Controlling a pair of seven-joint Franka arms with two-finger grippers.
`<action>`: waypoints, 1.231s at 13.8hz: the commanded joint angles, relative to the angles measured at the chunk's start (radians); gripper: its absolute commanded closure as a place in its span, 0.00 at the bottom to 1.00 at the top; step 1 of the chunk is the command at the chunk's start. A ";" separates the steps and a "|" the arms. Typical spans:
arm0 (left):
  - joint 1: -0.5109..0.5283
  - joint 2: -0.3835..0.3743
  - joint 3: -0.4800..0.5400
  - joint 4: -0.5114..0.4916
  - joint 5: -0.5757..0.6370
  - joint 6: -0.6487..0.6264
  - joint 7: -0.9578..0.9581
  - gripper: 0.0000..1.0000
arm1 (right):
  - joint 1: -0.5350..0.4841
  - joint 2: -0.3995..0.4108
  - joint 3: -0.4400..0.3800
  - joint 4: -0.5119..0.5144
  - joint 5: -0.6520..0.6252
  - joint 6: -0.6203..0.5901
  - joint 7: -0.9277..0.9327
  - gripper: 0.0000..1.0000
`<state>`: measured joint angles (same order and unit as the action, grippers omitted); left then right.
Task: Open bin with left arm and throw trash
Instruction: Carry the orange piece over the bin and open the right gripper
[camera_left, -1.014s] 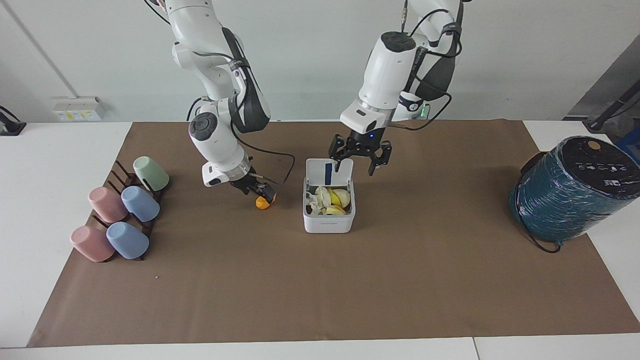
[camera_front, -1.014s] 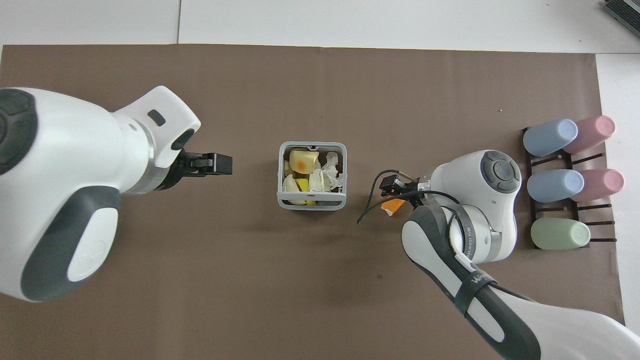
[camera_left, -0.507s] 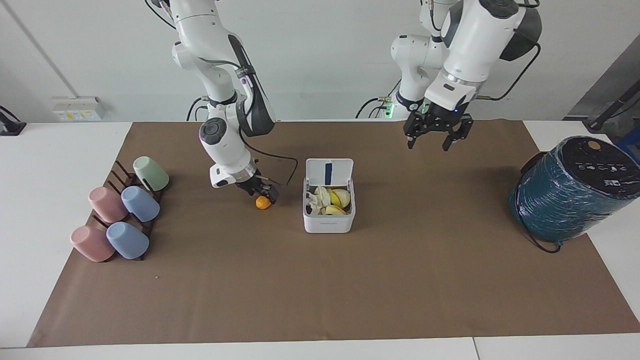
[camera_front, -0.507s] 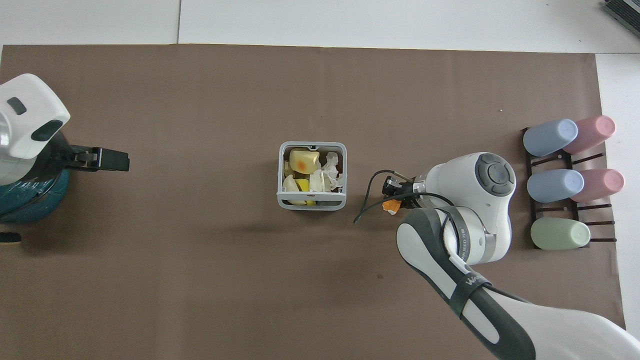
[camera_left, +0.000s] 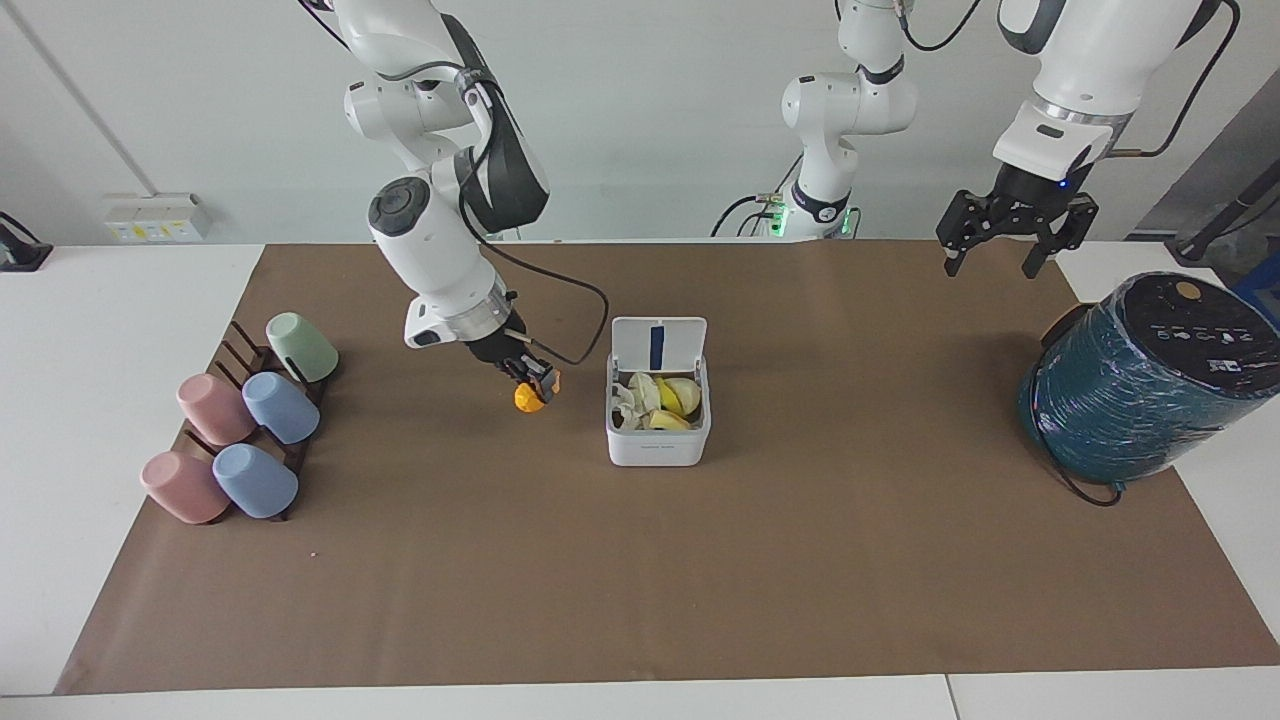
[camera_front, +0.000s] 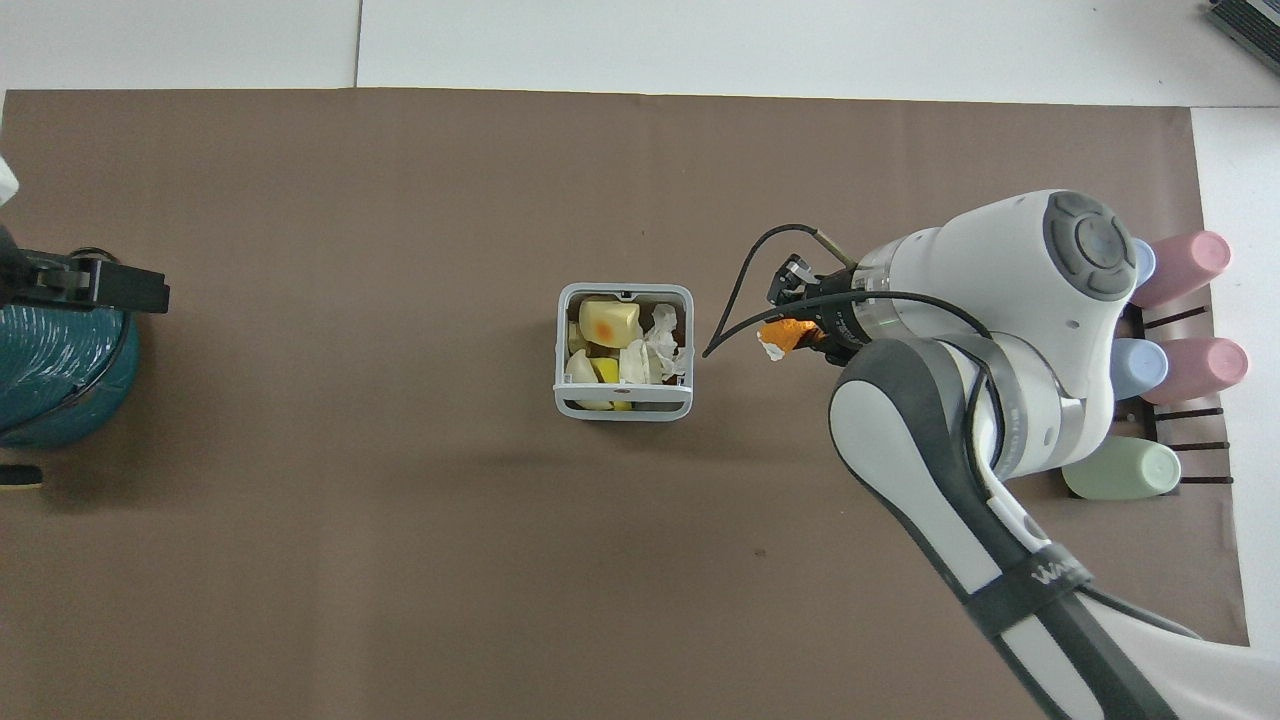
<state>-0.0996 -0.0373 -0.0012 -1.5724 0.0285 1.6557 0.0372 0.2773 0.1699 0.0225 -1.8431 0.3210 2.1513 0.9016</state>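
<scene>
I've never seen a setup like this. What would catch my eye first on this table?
Probably the small white square bin in the middle of the brown mat, its lid up and cream and yellow scraps inside. Right beside it, toward the right arm's end of the table, the right gripper is shut on a small orange lump, held well above the mat. The left gripper hangs open high over the table's other end, above a large teal wrapped cylinder.

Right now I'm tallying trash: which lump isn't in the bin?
The orange lump, held in the right gripper beside the bin; the cream and yellow lumps lie inside it.
</scene>
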 joint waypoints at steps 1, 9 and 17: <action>0.009 0.082 -0.008 0.139 0.017 -0.089 0.010 0.00 | 0.019 0.051 0.017 0.119 0.015 -0.024 0.112 1.00; 0.031 0.011 -0.008 0.064 0.010 -0.143 0.004 0.00 | 0.171 0.190 0.019 0.194 0.006 0.124 0.326 1.00; 0.041 0.011 -0.007 0.063 0.008 -0.131 0.010 0.00 | 0.234 0.249 0.019 0.174 0.018 0.180 0.359 1.00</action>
<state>-0.0724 -0.0018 0.0006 -1.4793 0.0287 1.5211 0.0372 0.5076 0.3939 0.0413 -1.6787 0.3220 2.3069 1.2417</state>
